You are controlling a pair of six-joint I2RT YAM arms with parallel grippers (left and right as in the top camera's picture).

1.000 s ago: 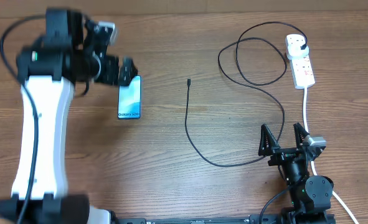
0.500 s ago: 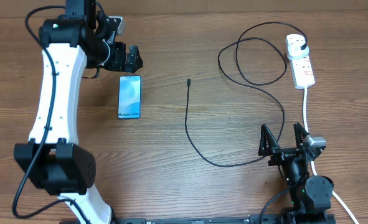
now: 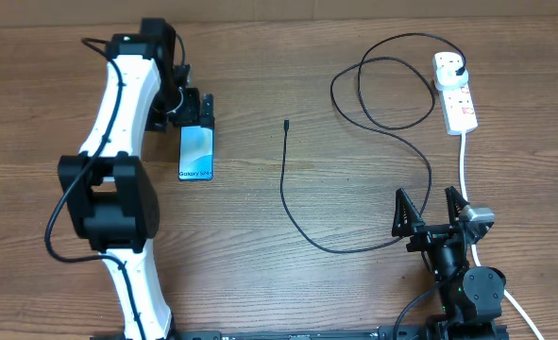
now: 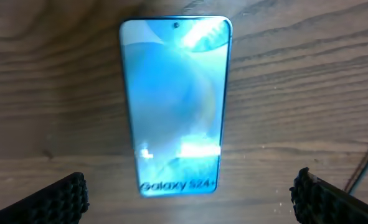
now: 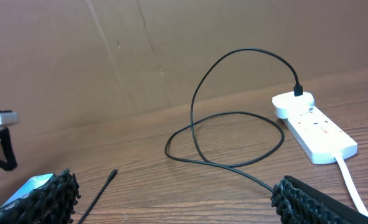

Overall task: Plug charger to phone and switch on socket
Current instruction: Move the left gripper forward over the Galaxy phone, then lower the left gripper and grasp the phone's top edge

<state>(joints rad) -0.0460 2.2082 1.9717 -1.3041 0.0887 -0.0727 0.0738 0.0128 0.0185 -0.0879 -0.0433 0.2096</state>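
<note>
- Left tool (image 3: 197, 111): jaws spread wide, holding nothing, above the phone's far end.
- Phone (image 3: 195, 151): flat on the surface (image 3: 260, 283), lit screen up, left of centre; in the left wrist view it lies between the two fingers.
- Charger (image 3: 282, 184): black cable looping across the middle; its tip (image 3: 287, 123) lies free, well apart from the phone; plug (image 3: 460, 64) seated in the socket.
- Socket (image 3: 455, 92): white strip, far right.
- Right tool (image 3: 425, 195): jaws wide, empty, near edge, beside the white cord.
</note>
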